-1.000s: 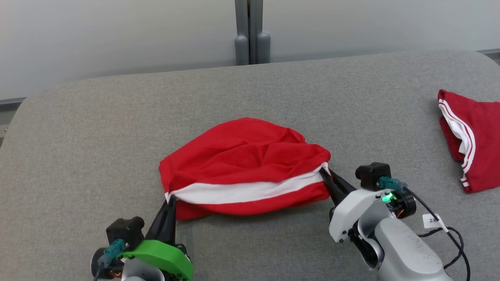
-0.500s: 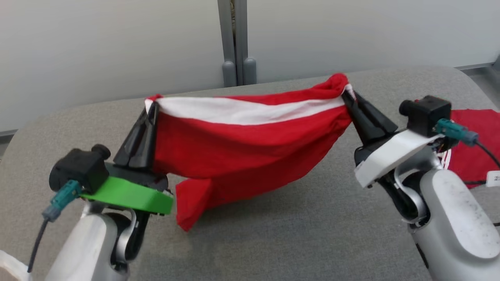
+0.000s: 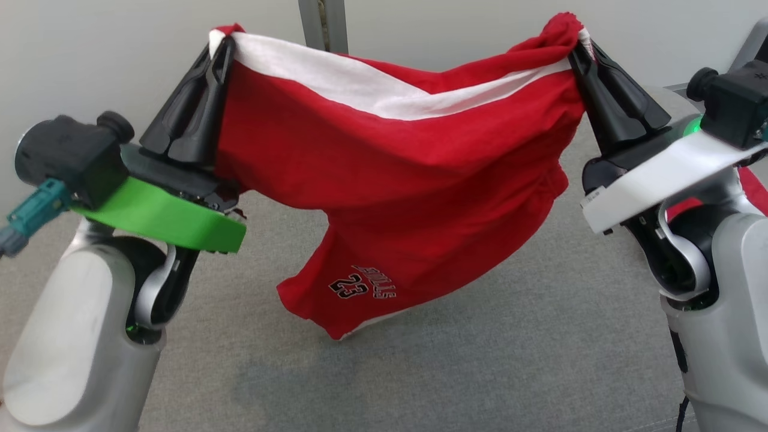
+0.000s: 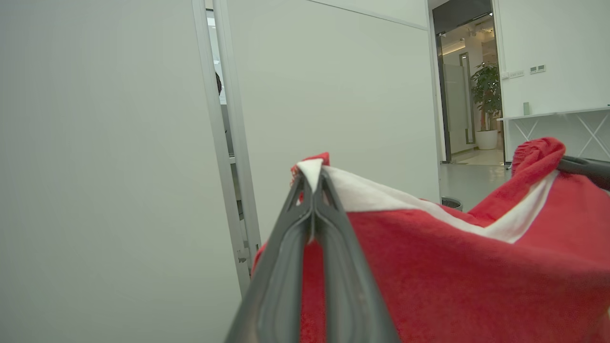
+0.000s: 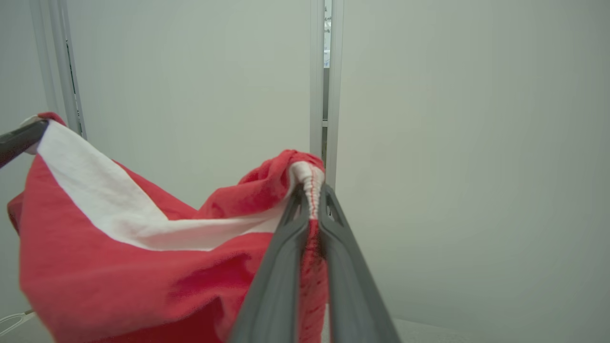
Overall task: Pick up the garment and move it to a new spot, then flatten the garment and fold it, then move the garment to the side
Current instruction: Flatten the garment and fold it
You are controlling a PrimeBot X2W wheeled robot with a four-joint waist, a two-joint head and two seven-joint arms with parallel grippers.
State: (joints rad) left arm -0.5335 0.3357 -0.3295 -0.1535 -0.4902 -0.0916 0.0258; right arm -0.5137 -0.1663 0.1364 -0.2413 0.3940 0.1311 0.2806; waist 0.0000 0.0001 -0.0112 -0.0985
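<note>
Jaws of the left gripper (image 3: 219, 45) and right gripper (image 3: 576, 53) are clenched on opposite ends of the white side stripe of the red garment (image 3: 390, 180). It hangs stretched between them, one printed leg drooping beneath them over the grey table (image 3: 480, 360).

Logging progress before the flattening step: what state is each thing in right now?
garment, held up, hanging wrinkled
left hand, shut on one end of its white band
right hand, shut on the other end
second red garment, lying on the table, partly hidden
</note>
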